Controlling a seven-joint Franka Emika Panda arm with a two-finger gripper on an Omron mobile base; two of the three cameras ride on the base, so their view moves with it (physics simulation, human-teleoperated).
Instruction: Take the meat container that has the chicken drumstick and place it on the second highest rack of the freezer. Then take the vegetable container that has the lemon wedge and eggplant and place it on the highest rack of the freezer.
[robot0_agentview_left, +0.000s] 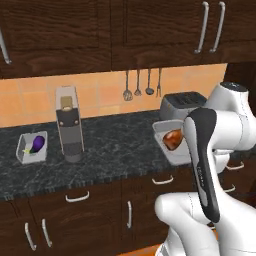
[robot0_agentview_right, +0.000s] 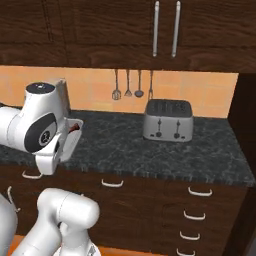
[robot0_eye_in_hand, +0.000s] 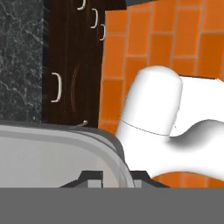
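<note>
- Held by the gripper just above the front edge of the dark speckled stone counter (robot0_agentview_left: 110, 150), a shallow grey rectangular meat container (robot0_agentview_left: 167, 145) holds the small glossy reddish-brown chicken drumstick (robot0_agentview_left: 173, 139); in the left base view the white arm covers the container's right side.
- Seen from the right base view, the same container (robot0_agentview_right: 74, 135) is tilted, with one end raised beside the arm's white wrist and a sliver of reddish meat (robot0_agentview_right: 75, 128) showing at its upper edge.
- In the hand view, the grey rim of the container (robot0_eye_in_hand: 111, 151) runs between the two dark fingertips (robot0_eye_in_hand: 89, 177) of the gripper (robot0_eye_in_hand: 114, 178); one tip sits on each side of the rim, so the jaws appear to be pinching it.
- Well apart, at the left end of the counter, a second pale grey tray (robot0_agentview_left: 31, 147) carries a small glossy deep-purple eggplant (robot0_agentview_left: 36, 144) with a green stem end; a faint yellow-green speck beside it is too small to identify.
- Between the two trays stands a tall grey coffee machine (robot0_agentview_left: 69, 125) with a dark front panel.
- Against the orange tiled wall sits a silver toaster (robot0_agentview_right: 168, 120), just behind the meat container in the left base view.
- Above the toaster, four metal utensils (robot0_agentview_right: 132, 84) hang from the wall under the dark wooden cabinets (robot0_agentview_right: 125, 30).
</note>
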